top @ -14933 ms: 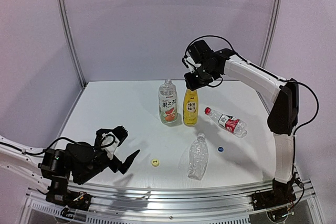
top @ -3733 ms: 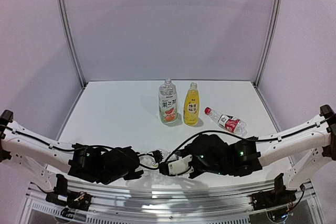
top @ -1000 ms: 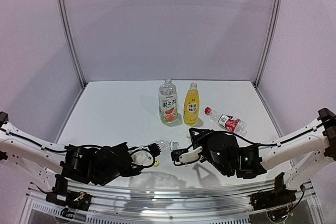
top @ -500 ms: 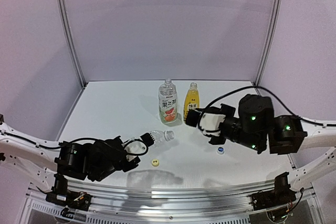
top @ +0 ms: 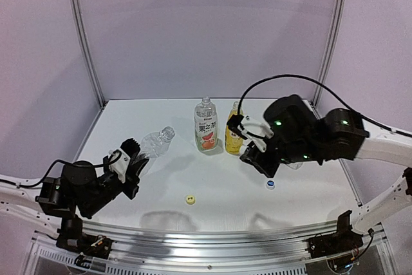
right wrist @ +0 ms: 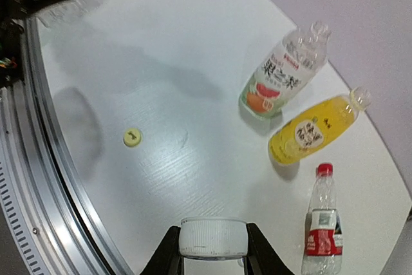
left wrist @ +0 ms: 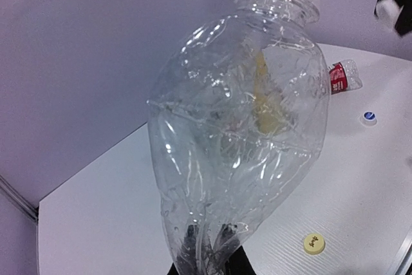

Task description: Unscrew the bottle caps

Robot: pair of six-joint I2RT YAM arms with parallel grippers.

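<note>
My left gripper [top: 136, 159] is shut on the base of the plain clear bottle [left wrist: 238, 133], holding it off the table with its bare neck tilted up; its fingers [left wrist: 193, 243] show through the plastic. My right gripper [right wrist: 213, 256] is shut on a white bottle cap [right wrist: 213, 237], high above the table near the yellow bottle [right wrist: 315, 130]. A yellow cap [top: 190, 199] and a blue-and-white cap [top: 271, 185] lie loose on the table. The fruit-label bottle [top: 205, 125] stands upright beside the yellow one. The red-label bottle [right wrist: 324, 223] lies flat with its red cap [right wrist: 325, 169] on.
The white table [top: 154, 120] is walled at the back and sides by pale panels. A metal rail [top: 212, 246] runs along the near edge. My right arm [top: 309, 136] hangs over the table's right half and hides most of the red-label bottle from above.
The grippers, together at the plain bottle's neck a second ago, have separated. The left one carried the bottle up and to the left; the right one rose toward the back right with the white cap.
</note>
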